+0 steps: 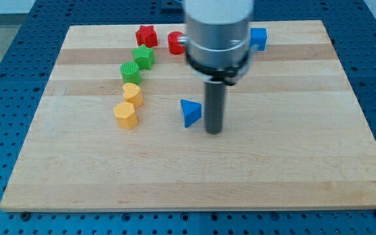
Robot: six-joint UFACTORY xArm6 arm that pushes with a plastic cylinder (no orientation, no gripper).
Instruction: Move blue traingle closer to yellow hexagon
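While no writing or container is seen on the desk (pixel 292 170), my tip (pixel 213 132) is placed just beside the blue triangle (pixel 190 112), on its right. Toward the left edge, the yellow hexagon (pixel 126 115) is found, well apart from the triangle.

My tool's rod (pixel 213 132) is dark grey under a silvery collar. The desk (pixel 273 163) shows pale wood stripes (blue perforated surround). Blocks: blue triangle (pixel 189 112), yellow hexagon (pixel 126 115), blue cube (pixel 258 38), red star (pixel 146 34), green star (pixel 143 57).
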